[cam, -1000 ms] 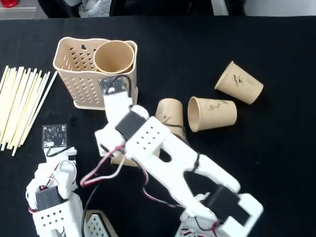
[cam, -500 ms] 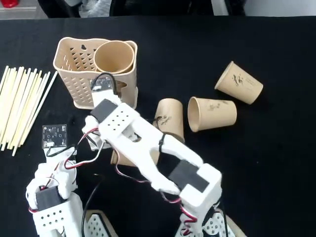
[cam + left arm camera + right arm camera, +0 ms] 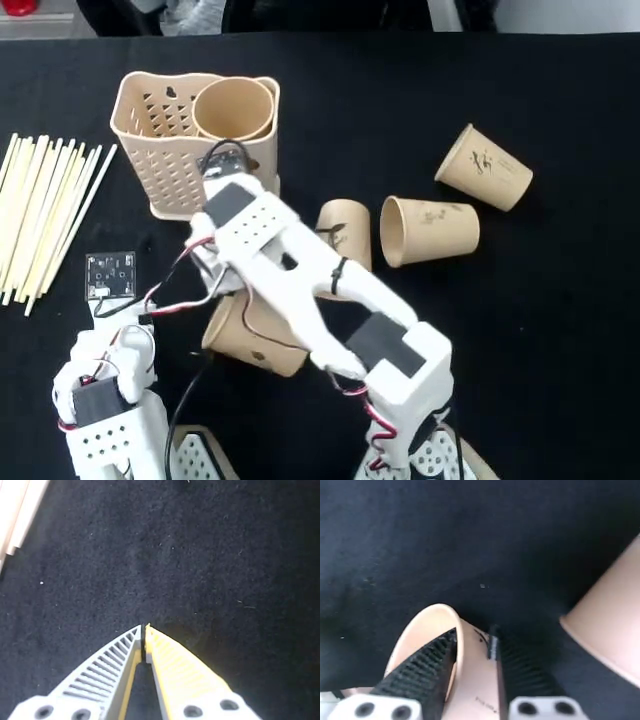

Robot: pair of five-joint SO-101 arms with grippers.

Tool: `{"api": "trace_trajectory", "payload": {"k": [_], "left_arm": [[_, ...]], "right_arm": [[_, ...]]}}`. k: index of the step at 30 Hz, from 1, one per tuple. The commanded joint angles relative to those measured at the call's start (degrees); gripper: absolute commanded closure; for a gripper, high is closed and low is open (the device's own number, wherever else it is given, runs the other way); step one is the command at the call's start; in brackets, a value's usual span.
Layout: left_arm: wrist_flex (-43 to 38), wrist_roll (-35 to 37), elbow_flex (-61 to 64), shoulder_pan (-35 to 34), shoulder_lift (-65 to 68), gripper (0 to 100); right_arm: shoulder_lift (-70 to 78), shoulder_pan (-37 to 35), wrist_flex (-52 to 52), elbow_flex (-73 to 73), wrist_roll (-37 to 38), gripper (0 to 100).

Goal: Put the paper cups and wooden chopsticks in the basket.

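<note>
On fuzzy black cloth (image 3: 560, 330), right hand (image 3: 472, 635) pinches the rim of a tapered paper cup (image 3: 422, 630); left hand (image 3: 145, 630) closed.

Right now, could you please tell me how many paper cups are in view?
5. Basket cup upright in the basket; held cup in the right gripper; three lying down: middle cup partly behind the arm, side cup, far cup. Nested ones may be hidden.

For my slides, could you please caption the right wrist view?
Right gripper pinching the rim of a paper cup over the black table.
</note>
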Motion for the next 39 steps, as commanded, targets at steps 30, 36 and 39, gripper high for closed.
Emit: {"api": "trace_trajectory", "payload": {"k": [30,36,39], "left_arm": [[0.3,-0.3,1.0,0.3,-0.3,97],[0.3,-0.3,1.0,0.3,-0.3,97],[0.3,-0.3,1.0,0.3,-0.3,97]], "right_arm": [[-25.5,-9.1,3.3,6.5,12.1,77.9],[-25.2,-11.6,7.8,13.8,14.8,65.7],[-25.3,-11.9,6.7,19.1,14.9,72.6]]}}
